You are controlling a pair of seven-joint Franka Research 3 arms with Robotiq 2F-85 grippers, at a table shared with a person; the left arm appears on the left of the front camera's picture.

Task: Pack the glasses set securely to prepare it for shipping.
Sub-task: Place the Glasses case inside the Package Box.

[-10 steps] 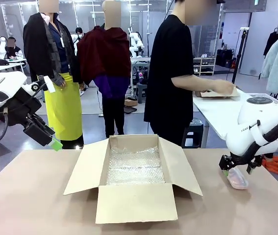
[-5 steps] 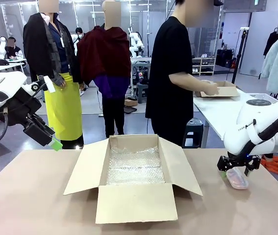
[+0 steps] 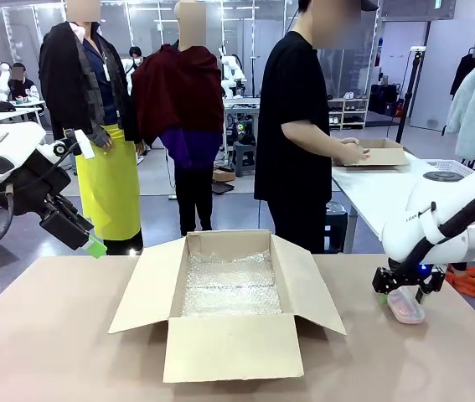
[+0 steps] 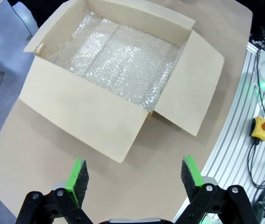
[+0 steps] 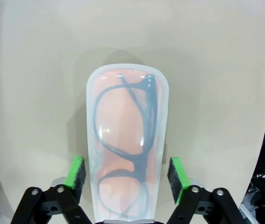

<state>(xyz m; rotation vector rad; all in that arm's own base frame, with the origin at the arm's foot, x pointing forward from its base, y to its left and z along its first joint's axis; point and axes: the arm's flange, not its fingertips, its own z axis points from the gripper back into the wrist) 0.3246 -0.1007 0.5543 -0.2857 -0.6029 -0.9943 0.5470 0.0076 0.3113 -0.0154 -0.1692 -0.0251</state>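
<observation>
Hardly shifted since a moment ago, the right hand [image 3: 403, 295] sits low over the pink case [image 5: 125, 140], pads spread either side of it, closing to grip it. Dark glasses show through the lid. That case lies flat on the tabletop [image 3: 53, 335], at 3 o'clock from the open box [image 3: 233, 347]. At 9 o'clock, the left hand [image 4: 134, 172] hangs in the air, fingers wide apart.

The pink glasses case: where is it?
Front view: the pink case lies on the table, right of the cardboard box, between the open fingers of the right gripper.
</observation>
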